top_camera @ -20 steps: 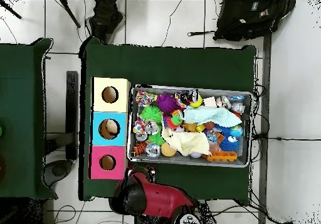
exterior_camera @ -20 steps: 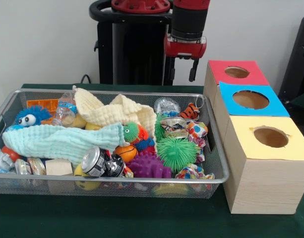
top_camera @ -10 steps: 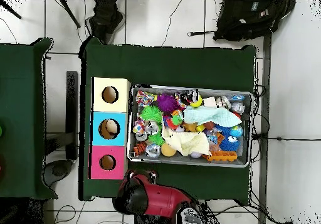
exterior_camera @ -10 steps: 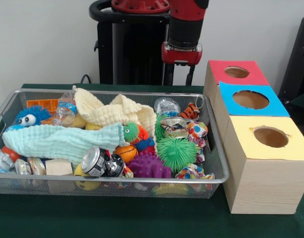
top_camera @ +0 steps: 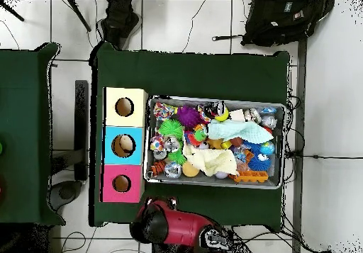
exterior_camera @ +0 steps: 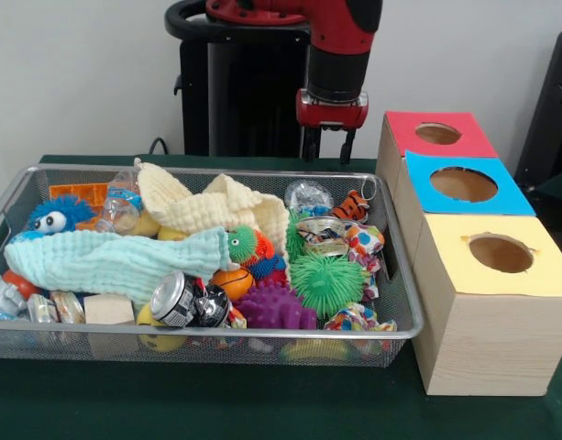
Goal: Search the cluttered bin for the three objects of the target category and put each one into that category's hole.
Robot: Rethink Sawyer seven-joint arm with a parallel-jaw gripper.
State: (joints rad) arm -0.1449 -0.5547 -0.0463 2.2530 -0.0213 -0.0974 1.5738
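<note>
The silver wire-mesh bin [exterior_camera: 216, 341] stands on the green table, full of toys and cloths; it also shows in the overhead view [top_camera: 285, 144]. A dented clear bottle with a blue label band [exterior_camera: 119, 205] lies at the bin's back left, beside the cream cloth. A crumpled clear plastic piece [exterior_camera: 308, 194] lies at the back right. The red-topped hole [exterior_camera: 437, 134] is on the farthest wooden box; it also shows in the overhead view [top_camera: 121, 183]. My gripper [exterior_camera: 327, 147] hangs open and empty behind the bin's back rim, left of the red box.
The blue-topped hole [exterior_camera: 463, 184] and the yellow-topped hole [exterior_camera: 501, 253] sit in the nearer boxes. A cream cloth [exterior_camera: 216, 209] and a mint cloth [exterior_camera: 111, 259] cover part of the bin. Spiky balls [exterior_camera: 327, 282] and a metal can [exterior_camera: 174, 298] lie at the front. The black pedestal [exterior_camera: 244, 92] stands behind.
My gripper has moved left in the front view and come a little lower, and both fingers now show. Nothing in the bin has moved.
</note>
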